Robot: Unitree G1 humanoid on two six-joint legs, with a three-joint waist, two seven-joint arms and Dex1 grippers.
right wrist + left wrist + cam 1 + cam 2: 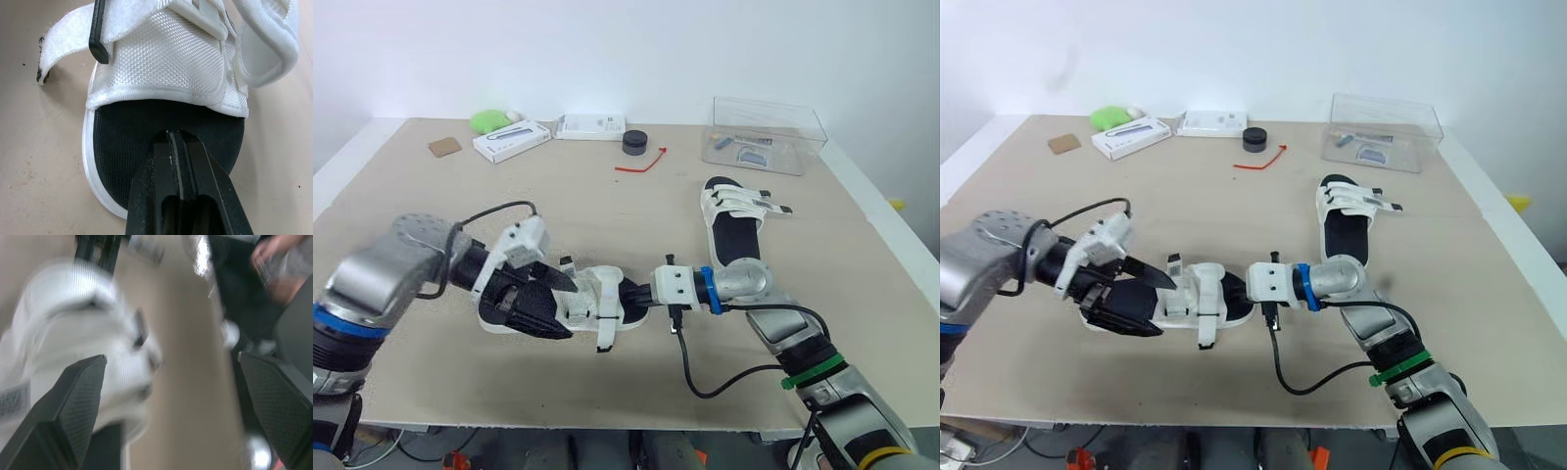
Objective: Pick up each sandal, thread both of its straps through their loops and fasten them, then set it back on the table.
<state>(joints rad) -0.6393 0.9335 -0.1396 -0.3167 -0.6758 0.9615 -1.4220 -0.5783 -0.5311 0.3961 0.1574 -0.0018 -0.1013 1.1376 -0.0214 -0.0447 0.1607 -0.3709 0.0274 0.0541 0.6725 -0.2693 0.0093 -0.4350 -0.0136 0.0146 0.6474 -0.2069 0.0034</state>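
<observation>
With the right pincer (177, 137) shut and empty, pressed down on the footbed (146, 132) of the near sandal (592, 304). Held the left pincer (171, 362) wide open at the other end. Lay on the tabletop (607, 215) near the front edge, long way left to right, toe probably to the right. Needed a steady press, then a pinch on the loose strap (61, 41) tip.

The left arm (401, 264) reaches in from the left with its forearm low, and the left gripper (570, 308) has its jaws spread wide. The right arm (793, 338) bends sharply at the elbow and its wrist points left, towards the other gripper. The right gripper (175, 139) has its jaws pressed together.
</observation>
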